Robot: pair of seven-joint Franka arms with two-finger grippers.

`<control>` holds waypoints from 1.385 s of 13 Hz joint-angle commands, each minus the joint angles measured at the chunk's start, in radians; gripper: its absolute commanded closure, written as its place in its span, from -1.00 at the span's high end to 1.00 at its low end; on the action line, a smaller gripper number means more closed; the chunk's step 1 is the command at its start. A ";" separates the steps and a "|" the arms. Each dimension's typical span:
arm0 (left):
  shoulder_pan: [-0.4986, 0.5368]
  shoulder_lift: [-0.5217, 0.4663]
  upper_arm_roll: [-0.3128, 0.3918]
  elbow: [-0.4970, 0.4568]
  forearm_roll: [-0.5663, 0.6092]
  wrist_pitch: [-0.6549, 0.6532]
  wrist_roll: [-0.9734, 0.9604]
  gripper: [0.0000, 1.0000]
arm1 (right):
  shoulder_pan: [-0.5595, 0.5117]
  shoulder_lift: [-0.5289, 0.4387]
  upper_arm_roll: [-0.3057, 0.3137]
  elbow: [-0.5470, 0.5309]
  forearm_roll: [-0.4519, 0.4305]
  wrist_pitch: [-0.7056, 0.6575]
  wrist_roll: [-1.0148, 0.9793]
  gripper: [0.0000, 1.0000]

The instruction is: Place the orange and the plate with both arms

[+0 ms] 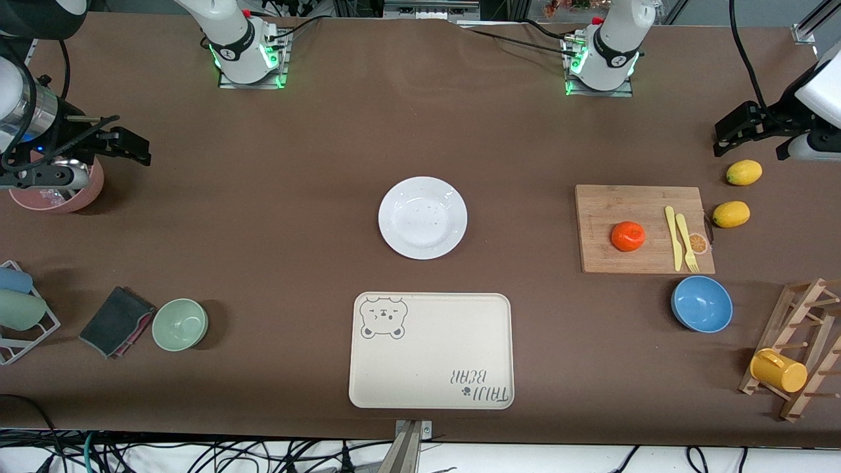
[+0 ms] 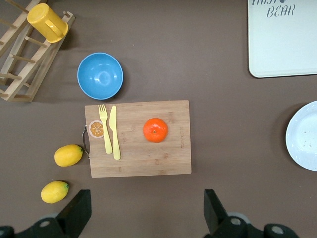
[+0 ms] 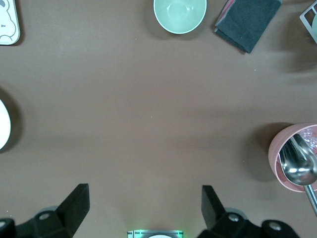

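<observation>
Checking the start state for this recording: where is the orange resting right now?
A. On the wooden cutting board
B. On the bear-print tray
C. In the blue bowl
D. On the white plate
A. The orange sits on the wooden cutting board, beside the yellow fork and knife; the plate is bare and both grippers are open, holding nothing.

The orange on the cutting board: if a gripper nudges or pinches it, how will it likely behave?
The orange is round and lies loose on the flat cutting board, so a nudge would probably roll it. It looks slightly flattened, so it may settle quickly. Its skin looks smooth, so an off-centre pinch might slip.
</observation>
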 commanded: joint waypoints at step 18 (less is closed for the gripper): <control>0.014 0.094 0.010 -0.357 0.040 0.363 0.017 1.00 | -0.002 -0.001 0.002 0.005 0.003 -0.023 0.010 1.00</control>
